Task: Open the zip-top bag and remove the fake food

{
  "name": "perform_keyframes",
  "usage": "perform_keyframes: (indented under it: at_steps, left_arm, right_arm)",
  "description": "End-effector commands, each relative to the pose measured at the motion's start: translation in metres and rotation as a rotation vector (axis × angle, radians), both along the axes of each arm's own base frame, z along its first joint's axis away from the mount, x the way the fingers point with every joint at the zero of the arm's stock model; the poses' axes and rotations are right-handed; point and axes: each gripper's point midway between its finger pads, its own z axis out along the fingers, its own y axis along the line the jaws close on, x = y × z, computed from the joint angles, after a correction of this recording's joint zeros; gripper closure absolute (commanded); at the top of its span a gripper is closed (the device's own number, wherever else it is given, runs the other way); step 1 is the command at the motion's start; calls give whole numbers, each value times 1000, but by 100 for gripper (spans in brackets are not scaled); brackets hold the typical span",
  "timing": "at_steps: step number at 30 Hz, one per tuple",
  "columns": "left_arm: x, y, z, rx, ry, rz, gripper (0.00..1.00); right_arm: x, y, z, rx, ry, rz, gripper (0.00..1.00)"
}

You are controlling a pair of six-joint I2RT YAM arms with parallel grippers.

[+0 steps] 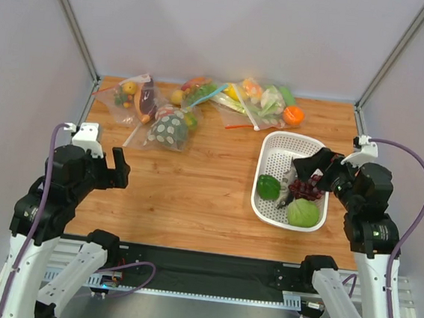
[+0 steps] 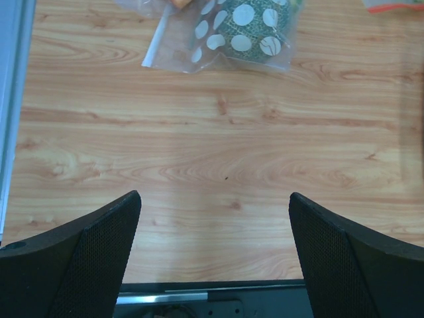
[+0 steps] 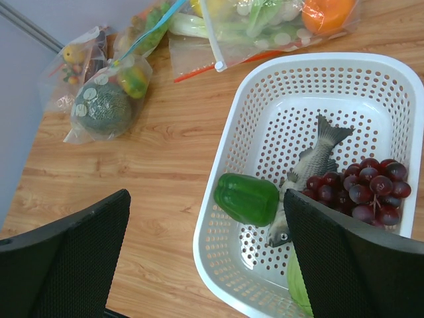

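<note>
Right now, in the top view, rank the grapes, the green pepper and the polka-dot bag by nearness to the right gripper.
1. Grapes, in the basket by the right gripper.
2. Green pepper, basket's left side.
3. Polka-dot bag, far left, toward the back.

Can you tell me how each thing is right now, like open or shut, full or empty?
Polka-dot zip-top bag: lying on the table, grey-green bumpy ball inside; zip unclear.
White basket: upright, holding green pepper, fish, grapes, cabbage.
Plain clear bags: lying at the back, full.
Left gripper: open, empty.
Right gripper: open, empty, over the basket.
</note>
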Motion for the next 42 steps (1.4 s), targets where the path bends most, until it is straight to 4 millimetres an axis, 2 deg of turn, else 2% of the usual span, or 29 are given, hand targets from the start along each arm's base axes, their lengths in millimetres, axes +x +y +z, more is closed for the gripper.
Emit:
perform_keyframes:
  at_steps: [1,6,9,10,12,13,14,16,17,18,20,27,35,40,42]
  left_arm:
    - [-5,15,6,35,-9,64,1]
    - [-7,14,17,38,-40,43,1]
    - [-4,2,18,13,-58,-16,1]
    - [-2,-7,18,-14,-60,-57,1]
    - [6,-14,10,-40,-42,-67,1]
    - [16,-16,12,-67,-55,-45,2]
    - [26,-17,2,-64,-18,-30,5]
    - [41,-17,-3,-62,0,4,7]
    - [52,-19,-15,-49,53,13,7]
    - [61,-21,-15,-51,58,17,8]
    - [77,-32,-27,-63,116,-3,9]
    - [131,-75,-39,-89,99,-62,9]
    - [178,-110,-77,-25,199,-97,9]
    - [199,-120,-105,56,261,-75,9]
    - [205,-121,-111,70,265,-66,9]
  right_arm:
    - [0,5,18,13,-44,30,0]
    - [-8,4,17,24,-63,21,0]
    - [-10,3,16,13,-57,19,0]
    - [-9,2,16,4,-55,20,0]
    - [-9,2,14,-4,-47,21,0]
    - [-9,2,14,-5,-44,23,0]
    - [-10,2,14,-3,-42,22,0]
    - [-11,3,14,2,-35,28,0]
    - [-11,3,14,4,-31,28,0]
    - [-11,4,12,7,-27,33,0]
    - [-11,7,10,15,-23,45,0]
    - [-8,9,-11,11,34,60,0]
    - [-14,16,-15,36,5,96,0]
    - [-17,17,-18,33,21,109,0]
    - [-18,17,-20,34,21,111,0]
